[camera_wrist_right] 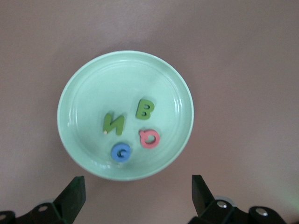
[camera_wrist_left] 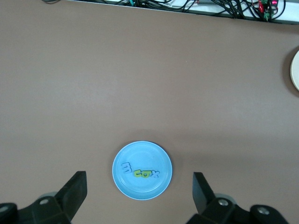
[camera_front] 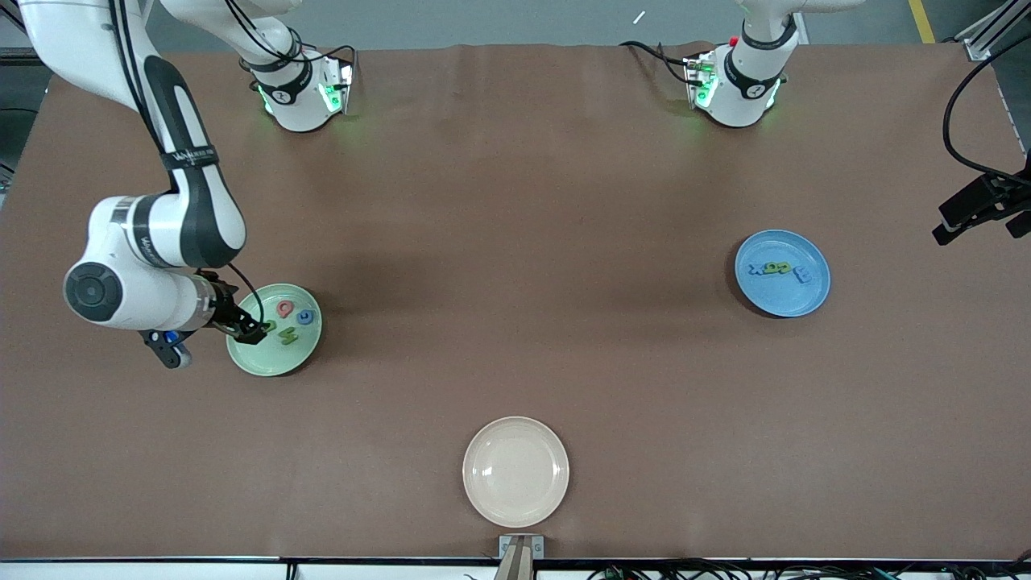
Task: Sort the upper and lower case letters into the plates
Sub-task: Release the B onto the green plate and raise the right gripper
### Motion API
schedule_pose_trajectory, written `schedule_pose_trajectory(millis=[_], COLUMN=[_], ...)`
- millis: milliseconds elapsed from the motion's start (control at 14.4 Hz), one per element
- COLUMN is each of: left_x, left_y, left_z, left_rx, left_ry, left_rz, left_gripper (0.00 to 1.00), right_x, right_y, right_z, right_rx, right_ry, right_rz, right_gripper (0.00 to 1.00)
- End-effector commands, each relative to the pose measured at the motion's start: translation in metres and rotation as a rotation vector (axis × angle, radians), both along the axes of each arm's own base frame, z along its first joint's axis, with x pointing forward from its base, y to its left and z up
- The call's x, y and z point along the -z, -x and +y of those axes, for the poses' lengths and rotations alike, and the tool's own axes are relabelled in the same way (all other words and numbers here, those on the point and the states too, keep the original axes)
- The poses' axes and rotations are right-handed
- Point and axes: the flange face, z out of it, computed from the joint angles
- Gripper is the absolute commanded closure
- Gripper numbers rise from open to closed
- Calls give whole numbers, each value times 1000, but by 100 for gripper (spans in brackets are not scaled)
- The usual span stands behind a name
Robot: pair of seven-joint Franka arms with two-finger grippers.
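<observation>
The pale green plate [camera_front: 275, 361] lies toward the right arm's end and holds a green N [camera_wrist_right: 113, 124], a green B [camera_wrist_right: 145, 108], a pink-red Q [camera_wrist_right: 149, 138] and a blue C [camera_wrist_right: 121, 152]. My right gripper [camera_front: 251, 329] hangs low over that plate's rim, open and empty [camera_wrist_right: 138, 184]. The blue plate [camera_front: 783, 300] lies toward the left arm's end and holds a blue E [camera_wrist_left: 126, 168], a green c [camera_wrist_left: 138, 174], a green o [camera_wrist_left: 148, 174] and a blue x [camera_wrist_left: 156, 174] in a row. My left gripper [camera_wrist_left: 138, 179] is open and empty, high above the table with the blue plate between its fingers.
A cream-beige plate [camera_front: 515, 471] lies empty near the table's front edge, midway between the two ends; its rim shows in the left wrist view [camera_wrist_left: 295, 70]. Cables run along the front edge [camera_wrist_left: 196, 5]. A black clamp-like shape [camera_front: 979, 208] juts in at the left arm's end.
</observation>
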Motion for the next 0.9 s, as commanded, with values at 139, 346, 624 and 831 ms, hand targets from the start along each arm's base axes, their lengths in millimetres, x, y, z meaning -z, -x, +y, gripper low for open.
schedule_pose_trajectory(millis=[139,346,624,831], left_x=[-4,2,1,1], left_y=[4,7,8,8], left_z=[4,2,0,1], left_rx=[50,-23,-3,-3], left_ry=[-14,-1,-3,-2], left_rz=[8,50,52,53], left_gripper=[0,0,0,0], right_x=[-91,-128,-162,-166], right_y=[-6,-8,-5,-6], right_z=[-22,-46,-81,-86], right_rx=[-318,-498,-605,-619], right_ry=[-129,-189,-231,-195], right_rz=[58,71,47,54], right_gripper=[0,0,0,0])
